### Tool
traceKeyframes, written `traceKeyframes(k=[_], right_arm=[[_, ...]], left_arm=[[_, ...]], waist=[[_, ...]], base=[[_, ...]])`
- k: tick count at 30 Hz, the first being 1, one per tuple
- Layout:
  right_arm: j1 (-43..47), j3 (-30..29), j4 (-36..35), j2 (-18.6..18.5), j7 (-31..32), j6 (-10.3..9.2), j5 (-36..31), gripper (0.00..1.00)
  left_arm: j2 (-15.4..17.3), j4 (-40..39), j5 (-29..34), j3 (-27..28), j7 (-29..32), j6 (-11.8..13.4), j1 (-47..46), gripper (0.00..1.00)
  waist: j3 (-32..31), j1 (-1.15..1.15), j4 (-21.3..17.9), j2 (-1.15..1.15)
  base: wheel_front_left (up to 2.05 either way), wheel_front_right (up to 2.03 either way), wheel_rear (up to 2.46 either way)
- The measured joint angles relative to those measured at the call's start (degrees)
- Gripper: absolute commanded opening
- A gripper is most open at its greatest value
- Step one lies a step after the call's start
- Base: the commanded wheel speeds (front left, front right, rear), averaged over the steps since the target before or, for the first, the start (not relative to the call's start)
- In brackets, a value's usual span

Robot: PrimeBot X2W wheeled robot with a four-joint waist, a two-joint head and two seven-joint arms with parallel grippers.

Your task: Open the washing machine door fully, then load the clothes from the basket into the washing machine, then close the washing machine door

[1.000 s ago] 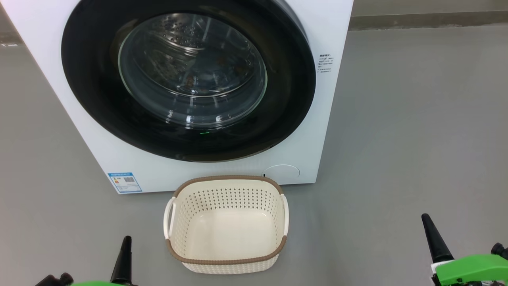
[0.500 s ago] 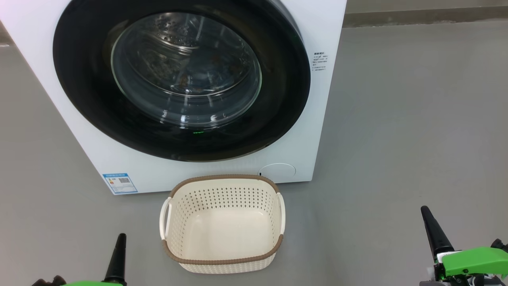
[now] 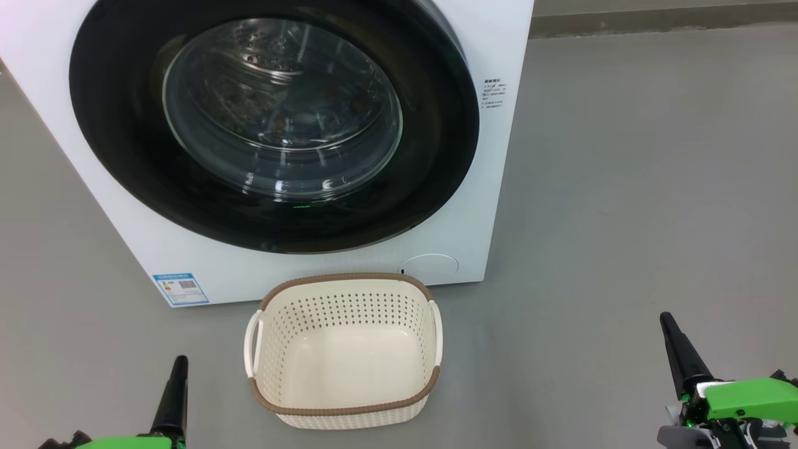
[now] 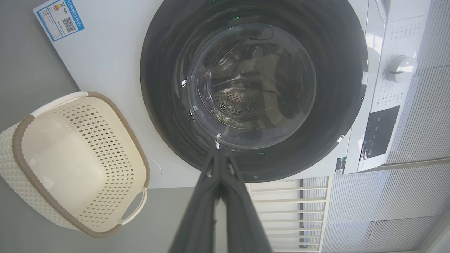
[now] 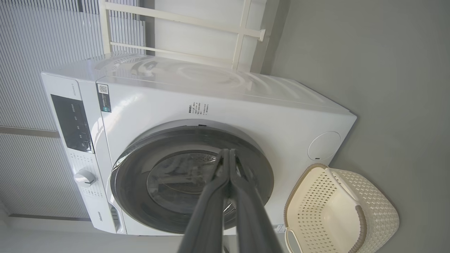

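Below the washing machine door (image 3: 124, 174), at 6 o'clock, the basket (image 3: 343, 410) stands empty. Over the last second the whole head view has slid toward 9 o'clock: the camera has moved, not the washing machine (image 3: 499, 187). The door is shut. Orange-brown flecks behind the glass are probably the clothes (image 3: 274, 128), so the task looks complete. The left gripper (image 4: 219, 156) at 7 o'clock and the right gripper (image 5: 228, 153) at 5 o'clock are pinched together, empty. The grey floor (image 3: 623, 187) is smooth; a slatted wall (image 4: 422, 193) stands behind.

washing machine door (image 3: 115, 125): glossy black ring, clear smooth glass porthole (image 3: 280, 112) | washing machine (image 3: 187, 262): smooth white gloss panels, perforated steel drum (image 4: 233, 102) | basket (image 3: 349, 305): matt cream perforated plastic, brown woven-look rim (image 3: 343, 411) | floor (image 3: 623, 187): matt grey, smooth
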Motion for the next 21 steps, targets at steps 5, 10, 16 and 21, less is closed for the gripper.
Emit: traceKeyframes(k=[5, 10, 16, 21], right_arm=[[-0.5, 0.0, 0.47, -0.12, 0.18, -0.02, 3.25, 0.0], [-1.51, 0.0, 0.98, -0.14, 0.65, -0.08, 6.45, 0.0], [-2.08, 0.0, 1.31, -0.18, 0.68, -0.08, 8.81, 0.0], [-2.2, 0.0, 1.31, -0.19, 0.83, -0.08, 8.81, 0.0]], left_arm=[[-0.09, -0.2, -2.94, 0.88, 0.66, -0.51, -0.07, 0.0], [-0.13, -0.25, -5.7, 1.68, 1.64, -0.57, -0.15, 0.0], [-0.3, -0.48, -7.55, 2.26, 2.08, -1.01, -0.24, 0.0], [-0.3, -0.48, -7.56, 2.3, 2.08, -1.05, -0.24, 0.0]], waist=[[0.13, 0.0, -0.32, 0.0], [0.26, 0.0, -0.65, 0.0], [0.34, 0.0, -0.84, 0.0], [0.34, 0.0, -0.84, 0.0]], base=[[0.0, 0.0, 0.0], [0.0, 0.0, 0.0], [0.0, 0.0, 0.0], [0.0, 0.0, 0.0]])
